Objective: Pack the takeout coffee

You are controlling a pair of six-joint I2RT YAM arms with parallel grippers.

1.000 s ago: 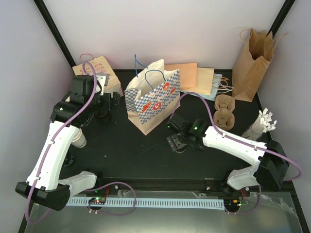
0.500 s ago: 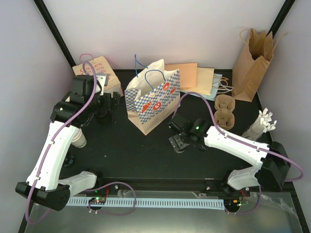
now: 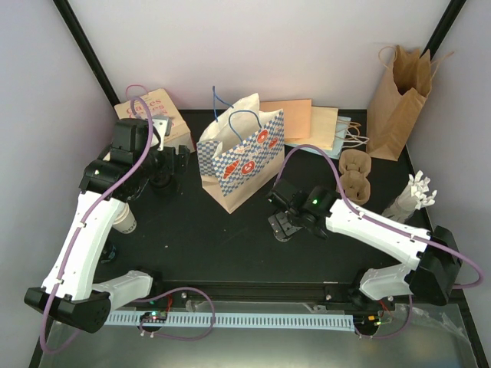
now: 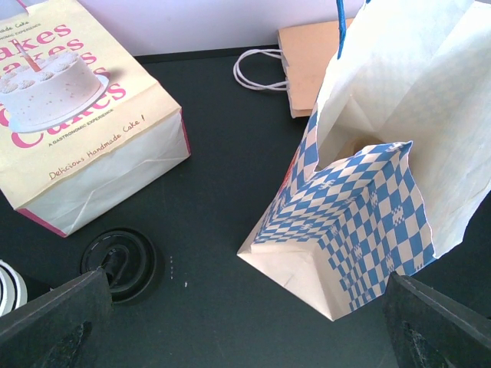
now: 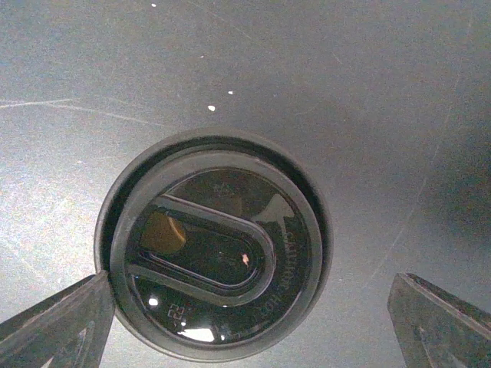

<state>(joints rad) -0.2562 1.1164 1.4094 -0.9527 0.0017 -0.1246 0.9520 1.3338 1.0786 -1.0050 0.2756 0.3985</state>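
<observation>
Takeout coffee lid [image 5: 213, 245] is lying flat between the right gripper's [image 5: 247, 326] wide-open jaws, gripping nothing, on the worktop [image 5: 368, 92] just near-right of the checkered bag [image 3: 239, 157]. Left gripper [image 4: 245, 330] jaws are gaping, empty. Risk: lid sitting off-centre; closing may be flicking it away.

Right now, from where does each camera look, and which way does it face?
Top external: above and behind the arms, looking down on the table; left arm, right arm and blue-checked bag show.
Left wrist: on the left arm, looking down at the cake bag, a black lid and the blue-checked bag; left fingers at the lower corners.
Right wrist: close above the table, facing straight down at a second lid; right fingers at the lower corners.
Shared: top and left wrist both show the blue-checked bag.
</observation>
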